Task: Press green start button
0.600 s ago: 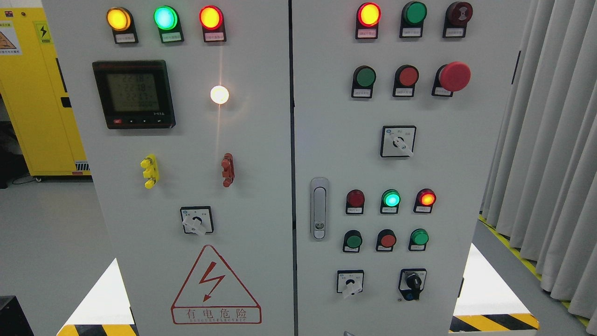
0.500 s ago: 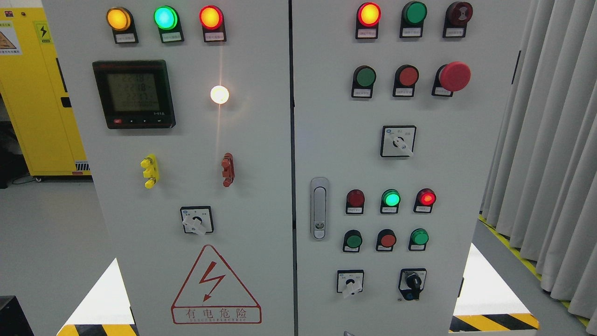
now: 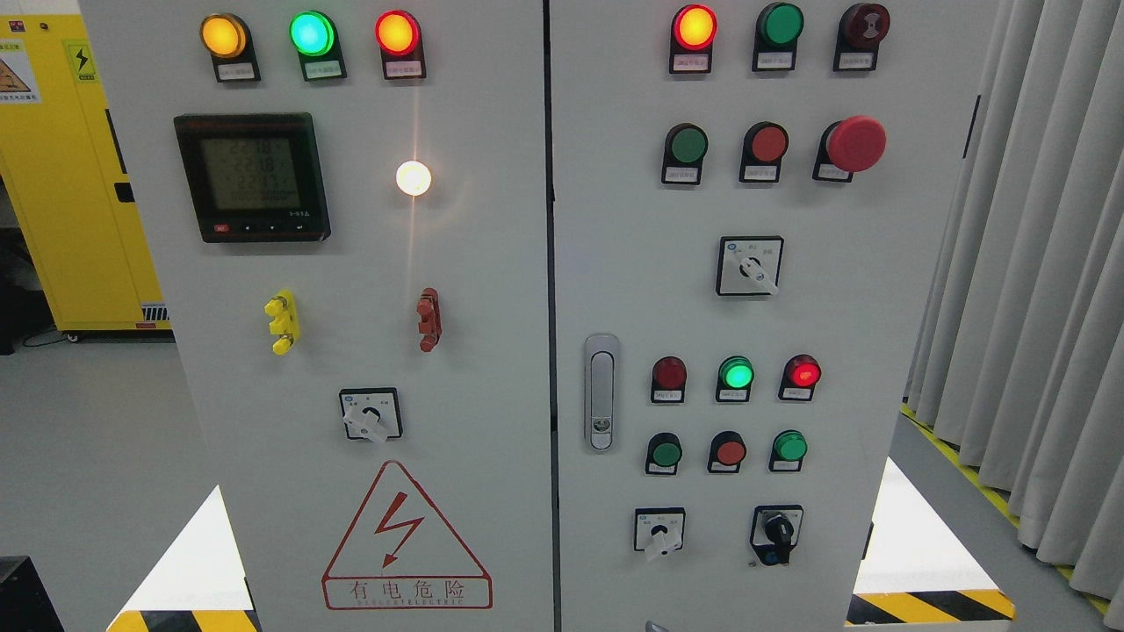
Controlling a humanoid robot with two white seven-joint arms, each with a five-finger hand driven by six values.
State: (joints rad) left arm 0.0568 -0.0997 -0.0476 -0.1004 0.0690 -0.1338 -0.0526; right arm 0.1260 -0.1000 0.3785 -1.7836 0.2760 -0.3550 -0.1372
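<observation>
We face a grey control cabinet (image 3: 492, 290) with two doors. Of our hands only a fingertip shows in our view, so we cannot tell their state.

Left door: amber (image 3: 222, 35), green (image 3: 312, 33) and red (image 3: 396, 32) lamps lit along the top; a digital meter (image 3: 252, 175) whose digits we cannot read; a white lamp (image 3: 413, 178) glowing beside it; a yellow terminal (image 3: 282, 321) and a red terminal (image 3: 428, 319); a rotary switch (image 3: 371, 415); a red warning triangle (image 3: 405, 537) with a lightning bolt and the characters "有电危险".

Right door: a green push button (image 3: 686, 145) in the second row, left of a red button (image 3: 767, 143) and a red mushroom stop (image 3: 855, 144). Lower down, a second green push button (image 3: 666, 453) sits right of the door latch (image 3: 601, 391). The small labels under all the buttons are too small to read, so we cannot tell which one is marked start.

A yellow cabinet (image 3: 70, 175) stands at far left and a grey curtain (image 3: 1036, 263) hangs at right.
</observation>
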